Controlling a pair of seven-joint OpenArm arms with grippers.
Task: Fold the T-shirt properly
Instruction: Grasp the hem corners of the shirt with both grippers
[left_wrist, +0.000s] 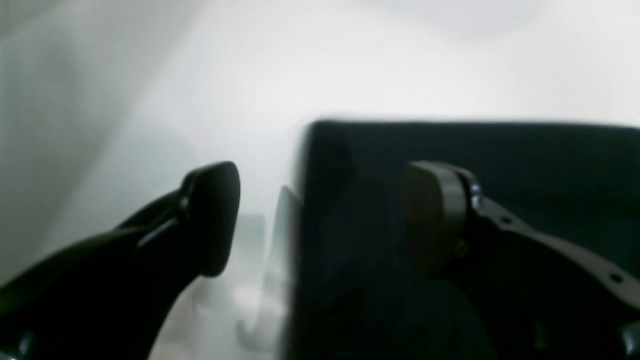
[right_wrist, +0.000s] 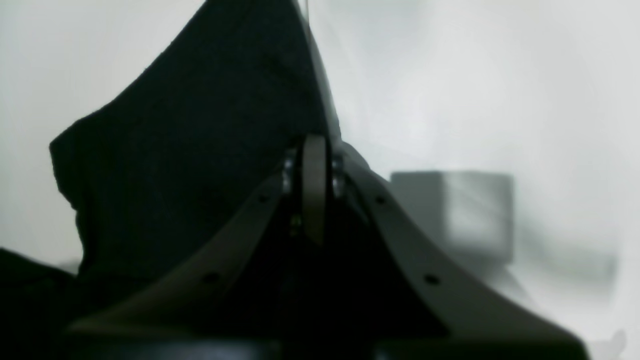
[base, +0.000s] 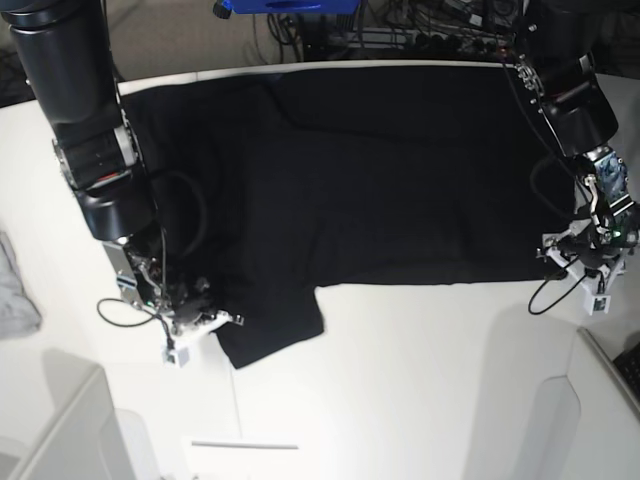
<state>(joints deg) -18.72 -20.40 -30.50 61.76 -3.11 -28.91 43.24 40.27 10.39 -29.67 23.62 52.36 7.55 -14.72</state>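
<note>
The T-shirt (base: 380, 170), black, plain side up, is spread across the white worktop (base: 420, 380). Soft, limp, light cloth is judged; hems and sleeve edges suit grasping. The right gripper (right_wrist: 314, 195) is clenched on the sleeve; the left gripper (left_wrist: 320, 215) is released at the hem corner. A grey cloth (base: 15, 290) lies well apart.
</note>
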